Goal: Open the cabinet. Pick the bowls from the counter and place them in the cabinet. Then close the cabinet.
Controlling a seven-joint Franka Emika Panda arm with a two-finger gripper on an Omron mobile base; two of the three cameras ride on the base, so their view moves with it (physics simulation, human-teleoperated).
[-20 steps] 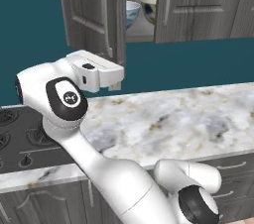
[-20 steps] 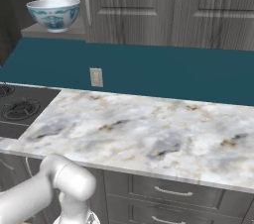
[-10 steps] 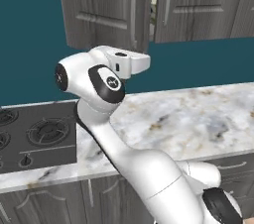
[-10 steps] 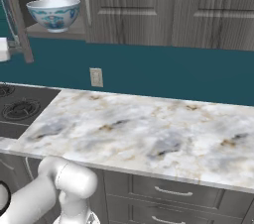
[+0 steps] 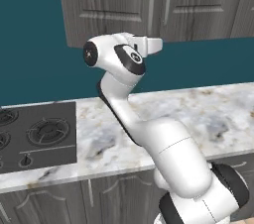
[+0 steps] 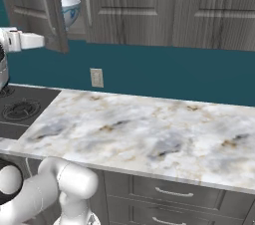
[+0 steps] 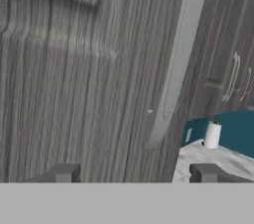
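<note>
The cabinet hangs above the counter. In the right base view its left door stands ajar, partly swung across the opening. Through the gap I see a white bowl with blue marks on the shelf inside. My gripper is raised to the level of the door's lower edge and points at its outer face. In the right base view the gripper reaches in from the left. In the hand view the gripper is open, with nothing between its tips and the slim bar handle to the right.
A black gas cooktop sits in the counter's left end. A wall outlet is on the teal backsplash. Lower wood-grain drawers run under the marble slab. A white roll stands far off on the counter.
The arm has swung right and up towards the cabinet. The left door has gone from wide open to ajar, and it now hides part of the bowl.
</note>
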